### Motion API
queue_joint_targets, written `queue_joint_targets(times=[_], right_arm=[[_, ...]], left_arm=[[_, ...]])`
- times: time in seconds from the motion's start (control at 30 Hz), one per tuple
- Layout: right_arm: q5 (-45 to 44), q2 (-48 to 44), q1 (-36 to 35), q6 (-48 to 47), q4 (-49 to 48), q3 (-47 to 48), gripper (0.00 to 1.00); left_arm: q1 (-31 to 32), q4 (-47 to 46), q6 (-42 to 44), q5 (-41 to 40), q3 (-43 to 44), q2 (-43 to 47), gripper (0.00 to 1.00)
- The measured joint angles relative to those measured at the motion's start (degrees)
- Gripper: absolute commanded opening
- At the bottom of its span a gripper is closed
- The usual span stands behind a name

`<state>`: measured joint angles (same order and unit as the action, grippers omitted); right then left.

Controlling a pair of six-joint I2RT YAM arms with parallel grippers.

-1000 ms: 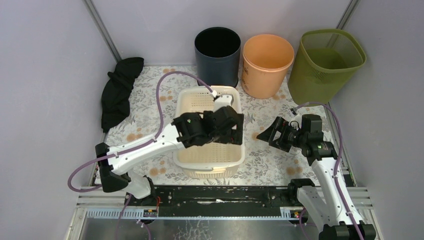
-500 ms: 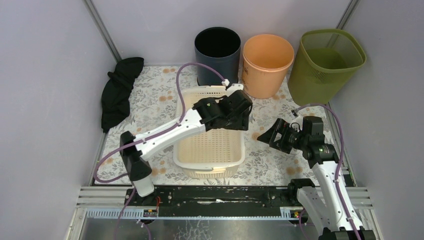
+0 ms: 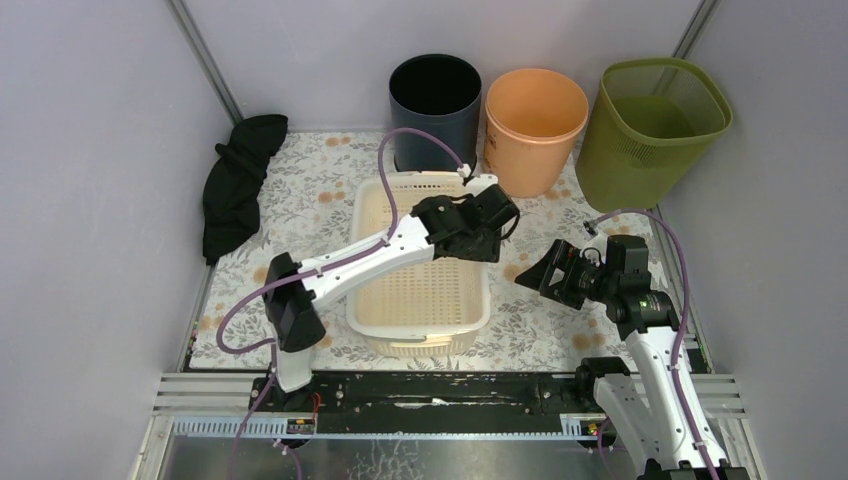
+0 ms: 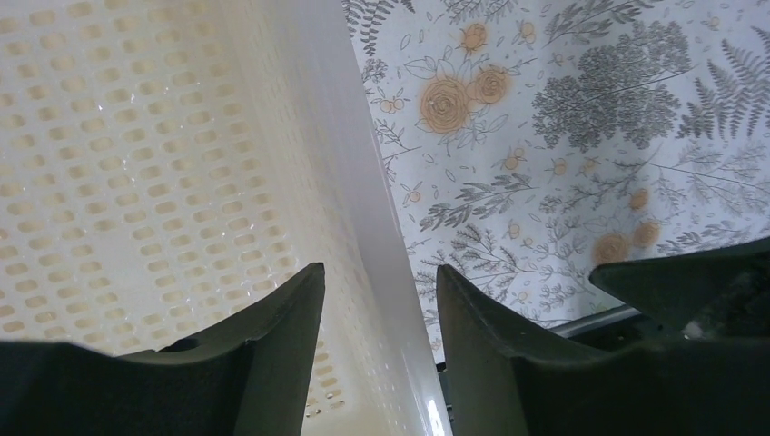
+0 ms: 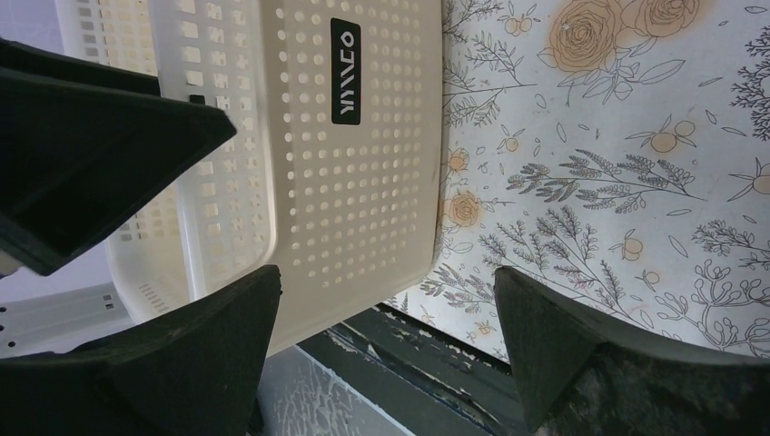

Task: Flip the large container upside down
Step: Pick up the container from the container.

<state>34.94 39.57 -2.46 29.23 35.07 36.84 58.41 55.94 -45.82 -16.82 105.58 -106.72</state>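
Cream perforated basket (image 3: 420,300) sits upright on the floral mat (image 3: 300,200). My left gripper (image 4: 377,277) has swung to its right rim, jaws narrowing astride the wall, not yet pinching. My right gripper (image 3: 532,272) waits wide open. Flip unstarted.

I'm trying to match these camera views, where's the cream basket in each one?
Top external: basket at centre.
Left wrist: fills the left half, its rim inside the left pincer.
Right wrist: upper left.
Shared landmark: floral tablecloth.
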Motion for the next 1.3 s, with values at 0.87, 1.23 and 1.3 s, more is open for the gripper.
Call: queue_joint_targets(times=[0.87, 1.23, 1.3], right_arm=[[0.0, -0.4, 0.0, -0.5, 0.3, -0.3, 0.94], [0.0, -0.6, 0.0, -0.5, 0.4, -0.9, 0.94], [0.0, -0.7, 0.0, -0.5, 0.4, -1.1, 0.94]], left_arm=[[0.0, 3.3, 0.8, -4.1, 2.4, -2.5, 0.25], [0.0, 5.8, 0.9, -4.2, 5.3, -2.3, 0.22], [0.0, 6.3, 0.9, -4.2, 5.9, -2.1, 0.22]])
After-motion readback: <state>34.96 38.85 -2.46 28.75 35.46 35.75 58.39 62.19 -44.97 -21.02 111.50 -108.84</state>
